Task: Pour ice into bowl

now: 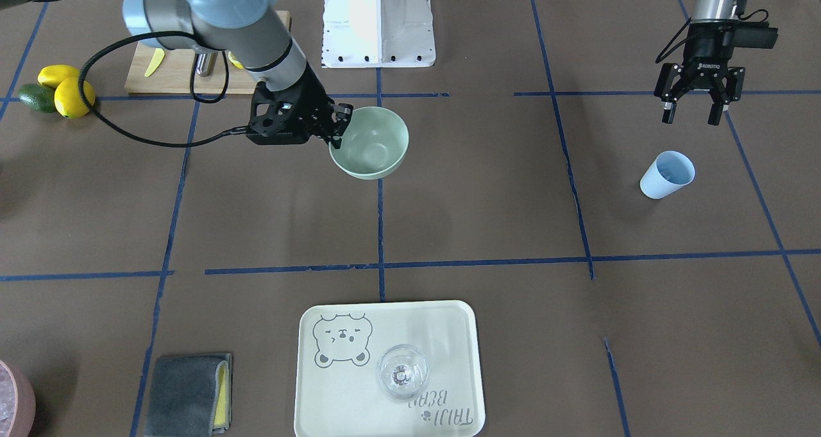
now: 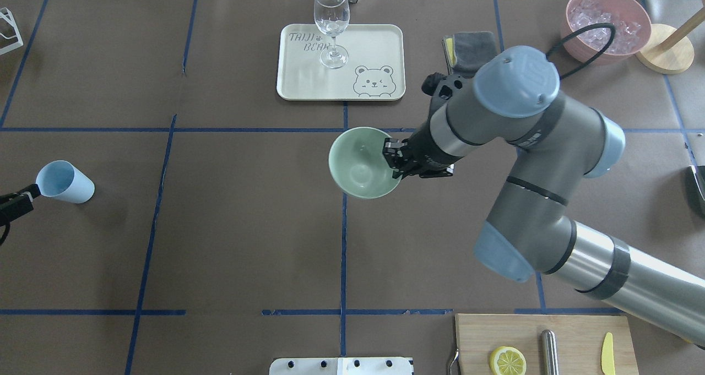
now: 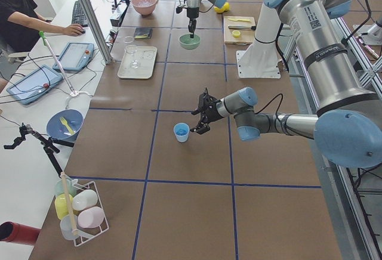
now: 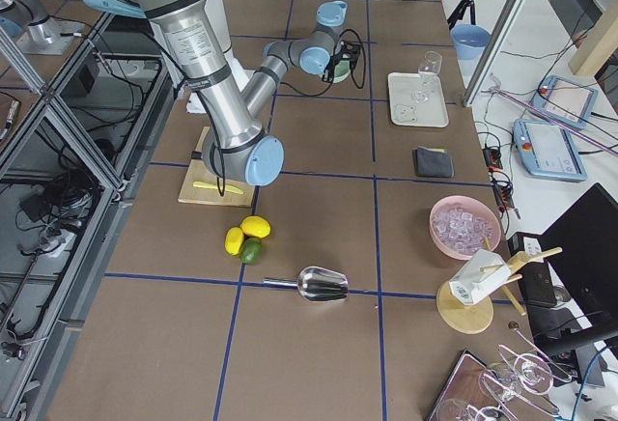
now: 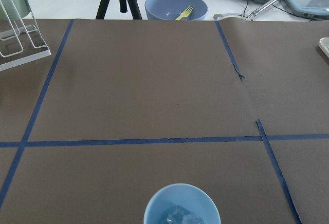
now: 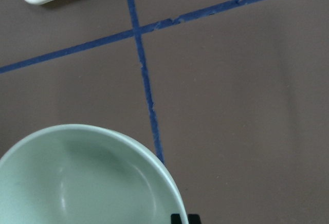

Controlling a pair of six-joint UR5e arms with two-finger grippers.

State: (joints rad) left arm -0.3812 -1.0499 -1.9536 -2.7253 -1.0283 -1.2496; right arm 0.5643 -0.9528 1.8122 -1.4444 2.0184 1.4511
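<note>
While the right gripper (image 1: 335, 134) is clamped on its rim, the bowl (image 1: 377, 145) is held mid-bench, far from every edge, likely as pour target. Toward the bench's left edge, the left gripper (image 1: 691, 117) is spread wide beside the blue cup (image 1: 667, 175), where the ice (image 5: 180, 217) is seen.

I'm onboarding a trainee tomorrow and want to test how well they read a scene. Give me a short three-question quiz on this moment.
1. Fill in: the ice near the left end effector lies in a light blue ____.
2. True or false: the bowl already holds ice.
3. Which grips the bowl's rim? A. left end effector B. right end effector
Key: 1 cup; 2 false; 3 B.
</note>
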